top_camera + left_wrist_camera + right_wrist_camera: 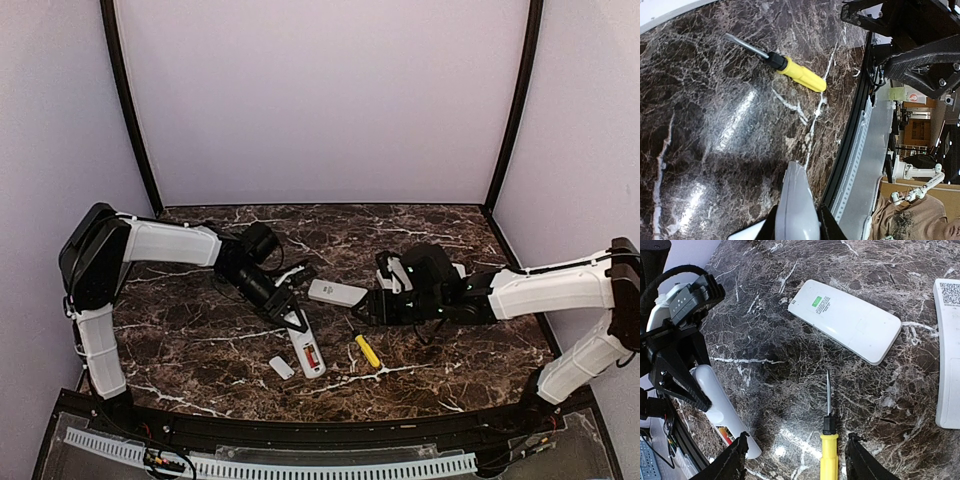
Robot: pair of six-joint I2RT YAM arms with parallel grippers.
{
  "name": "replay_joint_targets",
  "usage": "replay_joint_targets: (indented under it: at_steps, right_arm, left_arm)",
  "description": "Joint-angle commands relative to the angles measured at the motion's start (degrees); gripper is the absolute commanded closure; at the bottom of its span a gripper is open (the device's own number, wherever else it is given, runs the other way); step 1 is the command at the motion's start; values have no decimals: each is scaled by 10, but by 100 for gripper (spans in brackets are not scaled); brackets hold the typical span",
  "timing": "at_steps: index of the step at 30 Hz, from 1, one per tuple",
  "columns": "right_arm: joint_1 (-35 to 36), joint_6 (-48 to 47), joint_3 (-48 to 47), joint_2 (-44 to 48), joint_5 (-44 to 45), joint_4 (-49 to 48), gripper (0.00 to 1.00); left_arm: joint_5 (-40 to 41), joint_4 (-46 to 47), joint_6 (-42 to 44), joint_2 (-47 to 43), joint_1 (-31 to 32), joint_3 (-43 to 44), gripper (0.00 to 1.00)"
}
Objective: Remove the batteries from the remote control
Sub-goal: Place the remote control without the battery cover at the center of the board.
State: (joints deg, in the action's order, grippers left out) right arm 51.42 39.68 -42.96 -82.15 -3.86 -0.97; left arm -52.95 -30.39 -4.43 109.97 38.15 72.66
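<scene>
Toward the front of the table [200,350], my left gripper [799,227] pinches the opened remote [305,348], batteries [312,357] seated inside, while my right gripper [797,437] hangs spread over the screwdriver [829,455]; a crooked close could skid it away.

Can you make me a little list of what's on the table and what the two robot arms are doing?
table: dark marble
left tool: shut on a white remote
battery: an orange one shows in that remote's open back
cover: small white piece lying beside the remote
right tool: open, fingers either side of the screwdriver, not touching it
box-like block: white, lying flat, nobody holding it
</scene>
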Motion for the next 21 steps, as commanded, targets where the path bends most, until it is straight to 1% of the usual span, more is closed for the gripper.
replay_joint_targets:
  at_steps: [1, 5, 6, 8, 17, 21]
  right_arm:
    - [-4, 4, 9, -4, -5, -24, 35]
    - [-4, 4, 0, -19, -9, -37, 35]
    - [-4, 5, -1, -22, -10, -39, 35]
    - [-4, 6, -2, -28, -12, -42, 35]
    - [-3, -3, -3, -26, -4, -18, 35]
    - [-2, -4, -5, -28, 3, -5, 34]
  left_arm:
    - [27, -30, 21, 4, 3, 12, 81]
    - [56, -33, 22, 12, 5, 13, 69]
    - [68, -32, 20, 12, 5, 13, 65]
    - [91, -30, 19, 12, 6, 13, 60]
    - [183, -9, 4, -6, 12, 8, 44]
    - [272, -6, -3, -22, 13, 4, 38]
